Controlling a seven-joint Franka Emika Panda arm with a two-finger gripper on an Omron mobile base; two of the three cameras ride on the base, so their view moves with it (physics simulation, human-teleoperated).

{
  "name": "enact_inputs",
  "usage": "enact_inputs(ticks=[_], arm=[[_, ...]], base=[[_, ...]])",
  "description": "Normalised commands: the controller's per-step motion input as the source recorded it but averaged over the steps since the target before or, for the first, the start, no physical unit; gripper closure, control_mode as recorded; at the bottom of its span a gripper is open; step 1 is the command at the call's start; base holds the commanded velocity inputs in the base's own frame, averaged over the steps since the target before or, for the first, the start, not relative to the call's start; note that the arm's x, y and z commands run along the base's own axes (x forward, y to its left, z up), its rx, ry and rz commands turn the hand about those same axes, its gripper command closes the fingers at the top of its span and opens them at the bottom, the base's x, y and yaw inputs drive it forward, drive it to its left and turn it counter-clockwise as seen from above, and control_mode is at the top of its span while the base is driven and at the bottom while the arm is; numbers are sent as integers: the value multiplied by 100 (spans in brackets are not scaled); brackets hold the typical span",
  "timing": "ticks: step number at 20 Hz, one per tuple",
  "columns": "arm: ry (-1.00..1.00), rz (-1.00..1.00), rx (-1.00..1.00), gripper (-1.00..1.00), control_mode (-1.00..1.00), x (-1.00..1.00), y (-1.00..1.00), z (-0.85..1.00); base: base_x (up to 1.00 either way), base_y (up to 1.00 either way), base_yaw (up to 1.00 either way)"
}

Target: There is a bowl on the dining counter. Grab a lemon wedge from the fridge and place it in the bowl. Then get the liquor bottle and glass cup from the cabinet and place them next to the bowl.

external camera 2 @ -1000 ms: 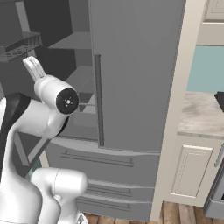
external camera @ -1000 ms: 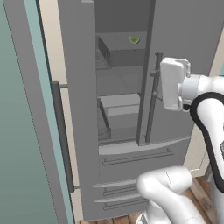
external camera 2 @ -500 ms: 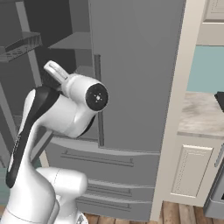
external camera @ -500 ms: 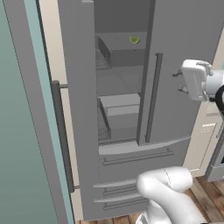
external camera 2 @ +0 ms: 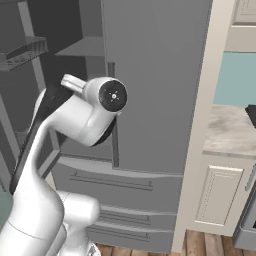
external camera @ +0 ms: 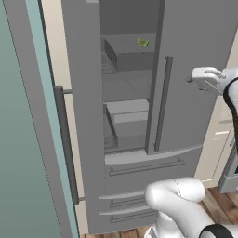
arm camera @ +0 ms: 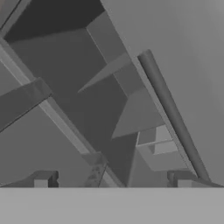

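One door open on fridge (external camera: 186, 93) | claw (arm camera: 113, 179) spread, swung right since earlier

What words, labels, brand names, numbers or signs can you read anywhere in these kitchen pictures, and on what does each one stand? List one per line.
None: no readable text shows anywhere.
The fridge doors are plain grey, with no brand or label.
The lemon wedge on the upper shelf carries no marking.
The cream cabinet beside the fridge is unmarked.
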Motion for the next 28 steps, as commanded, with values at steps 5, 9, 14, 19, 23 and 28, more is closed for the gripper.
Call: enact_inputs(ticks=[5, 9, 14, 19, 23, 28], arm=[[1, -10, -17, -100, -100, 55, 0, -9], [0, -8, -7, -100, -100, 58, 0, -18], [0, -8, -5, -100, -100, 56, -1, -29], [0, -7, -3, -100, -100, 53, 0, -31], [0, -7, -1, -100, -100, 50, -8, -16], [2, -8, 0, -100, -100, 58, -7, -7]], base=[[0, 0, 0], [0, 0, 0], [0, 0, 0], [0, 0, 0], [0, 0, 0], [0, 0, 0]])
